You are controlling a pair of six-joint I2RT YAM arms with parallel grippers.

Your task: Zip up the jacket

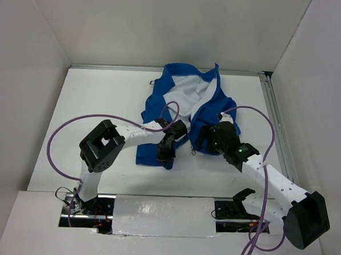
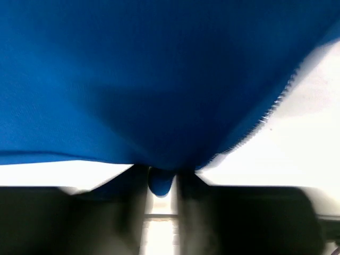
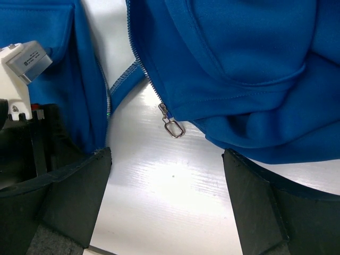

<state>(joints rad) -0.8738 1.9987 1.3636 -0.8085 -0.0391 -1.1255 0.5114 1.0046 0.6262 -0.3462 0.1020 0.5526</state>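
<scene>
Left arm: the left arm (image 1: pixel 130 135) bends in from the lower left, wrist tipped down at the jacket's near hem, frame center.
Left jaws: closed on a fold of blue cloth.
Right arm: the right arm (image 1: pixel 271 178) stretches up from the lower right, wrist low.
Right jaws: spread wide, holding nothing, either side of the zipper pull (image 3: pixel 173 127).
Jacket: the jacket (image 1: pixel 157 104) lies open at upper center, white lining (image 1: pixel 186 97) showing.
Counter: the counter (image 1: pixel 103 101) is white and glossy.
Room: white walls (image 1: pixel 164 24) on three sides.
</scene>
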